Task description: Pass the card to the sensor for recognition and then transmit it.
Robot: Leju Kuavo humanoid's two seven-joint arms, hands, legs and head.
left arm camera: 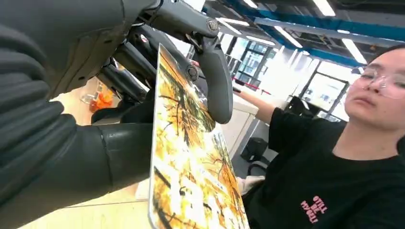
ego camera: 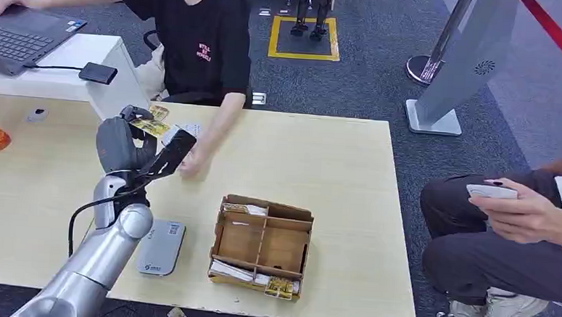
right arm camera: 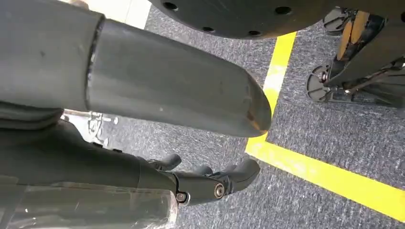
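Pinched between my left hand's thumb and fingers is the yellow card, raised above the table at the head view's left. Below it lies the grey sensor, beside a box. A person's hand reaches near. My right hand hangs over carpet, fingers loosely curled, holding nothing.

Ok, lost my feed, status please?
Left hand holds card raised. Right hand hangs empty. Person's hand close by; sensor on table.

Sensor left of box
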